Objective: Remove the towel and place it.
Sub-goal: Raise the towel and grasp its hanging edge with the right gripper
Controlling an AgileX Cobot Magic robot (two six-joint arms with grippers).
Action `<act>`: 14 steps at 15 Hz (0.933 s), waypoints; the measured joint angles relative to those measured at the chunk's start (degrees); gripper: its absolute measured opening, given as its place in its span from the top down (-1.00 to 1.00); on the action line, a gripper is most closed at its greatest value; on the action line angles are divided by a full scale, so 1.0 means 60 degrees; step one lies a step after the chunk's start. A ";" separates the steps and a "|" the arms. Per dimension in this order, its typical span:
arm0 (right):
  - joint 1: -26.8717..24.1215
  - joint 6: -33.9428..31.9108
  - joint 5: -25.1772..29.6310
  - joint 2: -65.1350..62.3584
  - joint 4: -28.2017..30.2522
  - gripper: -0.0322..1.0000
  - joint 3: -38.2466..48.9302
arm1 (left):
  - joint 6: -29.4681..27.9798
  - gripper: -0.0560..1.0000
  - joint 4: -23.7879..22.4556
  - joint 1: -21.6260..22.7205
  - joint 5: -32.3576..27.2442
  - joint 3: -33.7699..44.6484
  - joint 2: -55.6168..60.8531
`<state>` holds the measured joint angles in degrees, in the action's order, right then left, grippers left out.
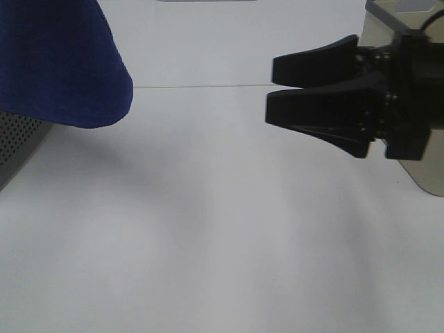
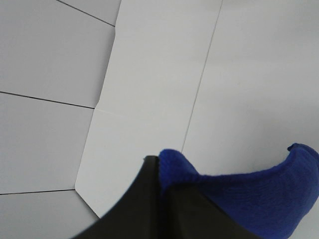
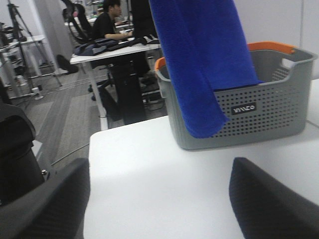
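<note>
Towel point(image 1: 62, 62) hangs down from the left gripper point(image 2: 158, 164). Its jaws are shut tight on a fold of the blue cloth, which bulges out just beside the closed tips. The low end of the cloth hangs in front of the basket point(image 3: 279, 109) wall. I cannot tell if any of it is inside.

The right gripper point(image 1: 270, 90) has its jaws wide open and holds nothing. The towel is well in front of those open jaws, with bare table point(image 1: 208, 243) between.

The step now looks like bringing the right gripper in to take the towel. To do it well, the left jaws need a firm pinch, because the cloth is soft and could slip out. The towel should be held high enough that the low end is free of the rim and does not drag the basket along. Going slow should stop the towel from swinging. The open right jaws could come in and take the hanging end. Then the towel can be laid flat on the table, not dropped in a heap.
</note>
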<state>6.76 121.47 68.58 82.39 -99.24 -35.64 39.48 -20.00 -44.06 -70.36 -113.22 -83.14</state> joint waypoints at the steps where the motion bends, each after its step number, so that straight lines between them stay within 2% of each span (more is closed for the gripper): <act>1: 0.0516 0.0000 -0.0038 0.0516 -0.0019 -0.52 -0.0468 | 0.0124 0.89 0.0201 0.0000 0.0000 0.0000 0.0000; 3: 0.1442 -0.0029 -0.0439 0.1442 -0.0048 -0.52 -0.1404 | 0.0172 0.89 0.0477 0.0000 0.0000 0.0000 0.0000; 6: 0.2091 -0.0038 -0.0707 0.2368 -0.0048 -0.52 -0.2359 | 0.0181 0.89 0.0783 0.0000 0.0010 0.0000 0.0000; 11: 0.2645 -0.0516 -0.0783 0.3925 -0.0048 -0.52 -0.4479 | 0.0191 0.89 0.1127 0.0000 0.0344 0.0000 0.0000; 14: 0.2960 -0.0831 -0.0754 0.4307 -0.0048 -0.52 -0.5032 | 0.0201 0.89 0.1146 0.0000 0.0401 0.0000 0.0000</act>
<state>24.52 116.48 64.06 108.23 -99.52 -65.83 40.68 -13.12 -44.06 -67.95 -113.22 -83.14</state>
